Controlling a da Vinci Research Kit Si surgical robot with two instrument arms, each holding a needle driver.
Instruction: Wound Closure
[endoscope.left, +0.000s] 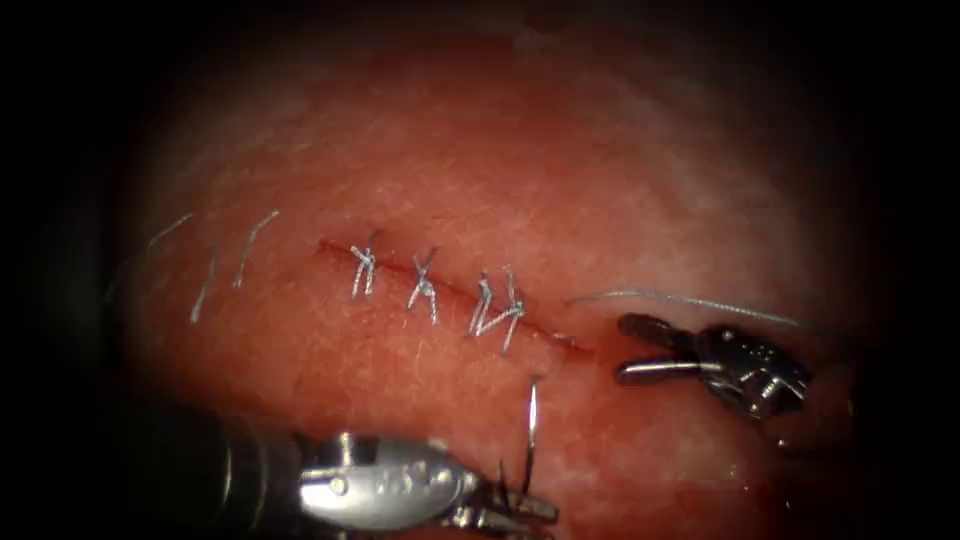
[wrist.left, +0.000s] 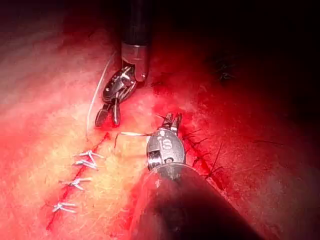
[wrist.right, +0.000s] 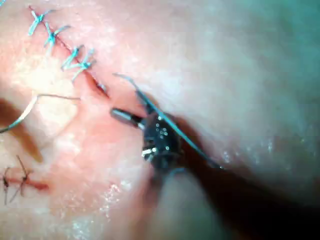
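Observation:
The cut (endoscope.left: 455, 293) runs slantwise across the tissue (endoscope.left: 560, 170), with four thread stitches (endoscope.left: 424, 285) over it. My left tool (endoscope.left: 515, 508) comes in low from the left and is shut on the curved needle (endoscope.left: 532, 430) near its tail end. The needle rises free of the tissue, its tip just below the cut's right end. The same needle (wrist.left: 132, 134) juts from my left tool (wrist.left: 172, 119). My right tool (endoscope.left: 622, 348) stands open and holds nothing, just right of the cut's right end. A thread (endoscope.left: 680, 300) lies on the tissue beside its upper jaw.
Several cut ends of thread (endoscope.left: 245, 250) lie on the tissue left of the cut. Dark stitches (wrist.left: 205, 155) sit in the red tissue beside the left tool's wrist. The stitches (wrist.right: 70, 55), the needle (wrist.right: 30, 107) and both right fingers (wrist.right: 122, 116) show together.

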